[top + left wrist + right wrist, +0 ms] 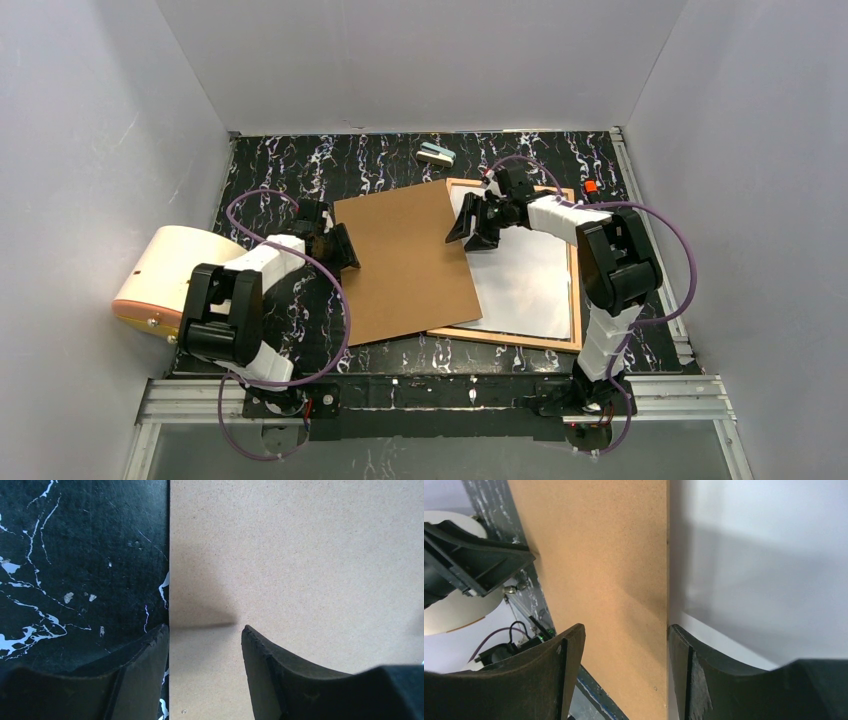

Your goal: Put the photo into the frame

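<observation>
seen from above, a brown backing board [410, 265] lies flat between two robot arms. the left pincer [345, 248] sits at the board's left edge, fingers apart and holding nothing. one finger is over the black mat [75, 555] just outside the edge, the other over the board. the right pincer [472, 232] sits at the opposite edge, also spread and empty, with one finger above the board and the other above a white sheet [525, 280]. beneath and to the right of that pincer lies the frame [505, 338], its light-wood rim showing around the sheet. the board covers the frame's left side. the photo's printed face shows nowhere. the white sheet is probably the print lying face down, but this cannot be confirmed.

likely risks: if only one pincer pushes the board, it could skew and drag the sheet out of square. the board's edge might ride up on the frame's rim instead of dropping inside. fingers closing on so thin an edge could slip off.
</observation>
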